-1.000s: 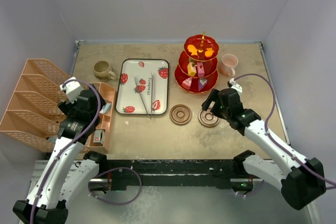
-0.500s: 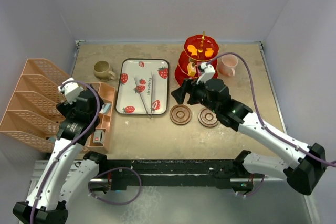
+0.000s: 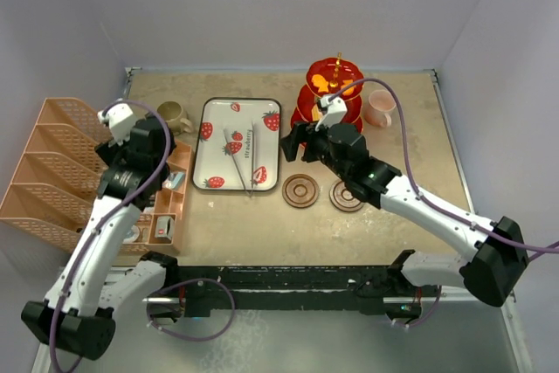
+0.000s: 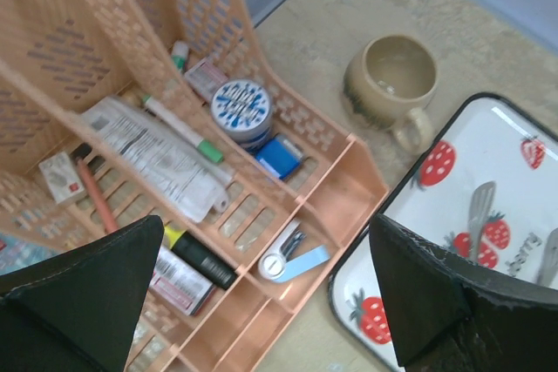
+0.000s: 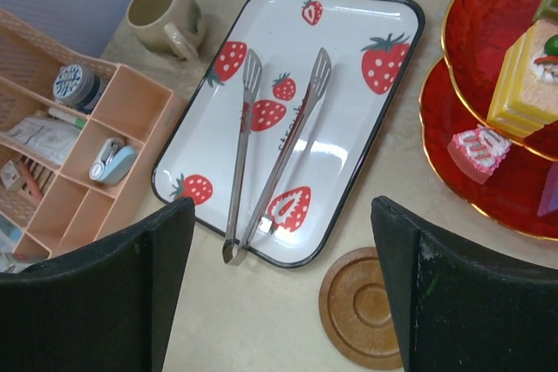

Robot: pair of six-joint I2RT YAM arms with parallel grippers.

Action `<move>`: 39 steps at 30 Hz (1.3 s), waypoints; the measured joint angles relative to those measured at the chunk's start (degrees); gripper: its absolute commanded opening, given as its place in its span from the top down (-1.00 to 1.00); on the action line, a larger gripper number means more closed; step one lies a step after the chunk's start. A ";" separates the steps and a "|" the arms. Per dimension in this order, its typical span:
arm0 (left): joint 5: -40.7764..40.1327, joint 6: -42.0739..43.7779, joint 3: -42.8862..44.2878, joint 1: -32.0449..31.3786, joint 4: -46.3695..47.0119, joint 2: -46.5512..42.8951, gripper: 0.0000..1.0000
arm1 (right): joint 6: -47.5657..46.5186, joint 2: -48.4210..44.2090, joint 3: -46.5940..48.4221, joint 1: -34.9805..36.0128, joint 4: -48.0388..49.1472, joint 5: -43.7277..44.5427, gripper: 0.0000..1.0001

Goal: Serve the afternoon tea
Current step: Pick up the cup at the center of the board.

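Top external view: the red translucent three-tier stand with gold stem (image 3: 336, 76) rises just behind and to the right of the right gripper (image 5: 281, 206), whose jaws gape wide and empty. Small colourful toy sweets (image 5: 523, 84) sit on its tiers.

The likeliest mishap is a knock. The right arm lies hard against the stand's lower tiers, so any swing rightward could probably jolt it and spill sweets. To the left of this gripper the long metal tweezers (image 5: 295, 132) lie flat on the glossy white strawberry-printed rectangular tray (image 5: 397, 15). A pinch may catch one blade only, or skate them across the tray.

The left gripper (image 4: 261, 233), also spread wide and holding nothing, hangs over the peach plastic desk organiser (image 4: 340, 180). The olive-brown mug (image 4: 392, 80) stands ahead of it and to the right, beside the organiser's wall, where a low reach could snag.

The count:
- One stand
- Two mugs, the pink mug (image 3: 380, 108) well right of the right gripper
- Two round brown coasters (image 3: 300, 190) just nearer than that gripper, both bare
- One tray
- One pair of tweezers
- Several sweets, though the arm hides too many to count
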 measured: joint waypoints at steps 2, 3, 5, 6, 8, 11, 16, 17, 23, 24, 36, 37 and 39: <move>0.17 0.33 4.35 0.00 0.66 4.52 -0.98 | -0.50 -0.13 0.00 0.00 0.70 0.61 -0.71; 0.31 0.50 6.36 0.00 0.90 6.56 -0.99 | -0.76 -0.39 -0.04 0.00 1.11 0.92 -0.71; 0.37 0.66 10.01 0.00 1.09 10.03 -0.99 | -1.14 -0.85 -0.22 0.00 1.73 1.36 -0.71; 0.42 0.68 11.56 0.00 1.20 11.50 -0.99 | -1.31 -1.25 -0.46 0.00 2.27 1.38 -0.71; 0.55 0.79 15.02 0.00 1.60 14.69 -0.99 | -1.68 -1.84 -0.61 0.00 2.78 1.42 -0.72; 0.68 1.53 19.43 0.02 1.79 18.71 -0.99 | -2.40 -2.27 -0.61 0.00 2.71 1.70 -0.74; 3.08 3.04 26.34 2.21 1.64 25.38 -0.98 | -3.98 -2.38 -0.61 0.00 2.05 1.90 -0.77; 3.87 3.30 27.41 3.19 1.60 26.53 -0.98 | -4.22 -2.49 -0.61 0.00 2.05 1.92 -0.77; 9.14 4.81 29.64 11.10 0.94 30.25 -0.97 | -5.68 -4.04 -0.72 0.00 2.12 1.79 -0.78; 9.40 5.20 29.94 12.13 0.83 30.73 -0.97 | -5.75 -4.15 -0.74 0.00 2.12 1.73 -0.79; 14.38 8.79 37.83 17.68 -0.09 41.62 -0.83 | -5.95 -6.25 -3.13 0.00 2.03 -1.38 -0.80; 15.32 9.01 38.80 17.99 -0.26 43.50 -0.78 | -5.90 -6.84 -3.76 0.00 1.95 -1.42 -0.80; 17.22 9.18 40.74 18.38 -0.44 47.36 -0.71 | -5.90 -7.34 -4.28 0.00 1.44 -1.51 -0.80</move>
